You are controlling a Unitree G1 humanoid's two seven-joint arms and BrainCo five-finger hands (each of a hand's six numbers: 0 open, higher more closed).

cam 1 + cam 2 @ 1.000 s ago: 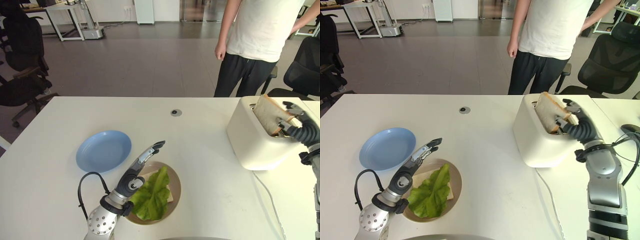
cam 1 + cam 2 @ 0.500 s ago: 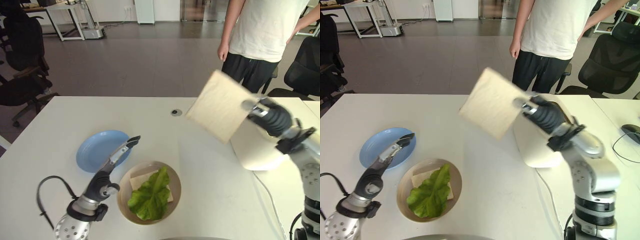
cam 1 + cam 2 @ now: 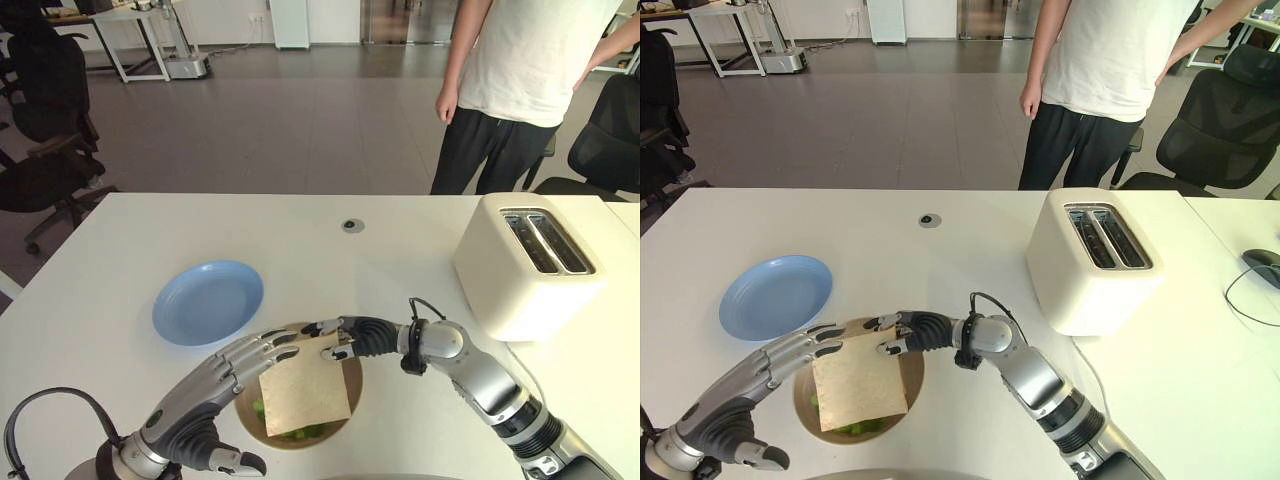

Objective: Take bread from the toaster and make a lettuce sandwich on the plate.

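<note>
The bread slice [image 3: 305,388] lies just left of the right robot hand [image 3: 362,335], touching it; that hand grips it. The released left robot hand [image 3: 215,385] flanks its other edge.

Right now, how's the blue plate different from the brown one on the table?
The blue plate is bare; the brown plate holds a bread slice over lettuce. The blue plate lies farther back and left; the brown plate sits nearer, with the left hand and right hand at its edge. Both are round and rest on the white table.
</note>
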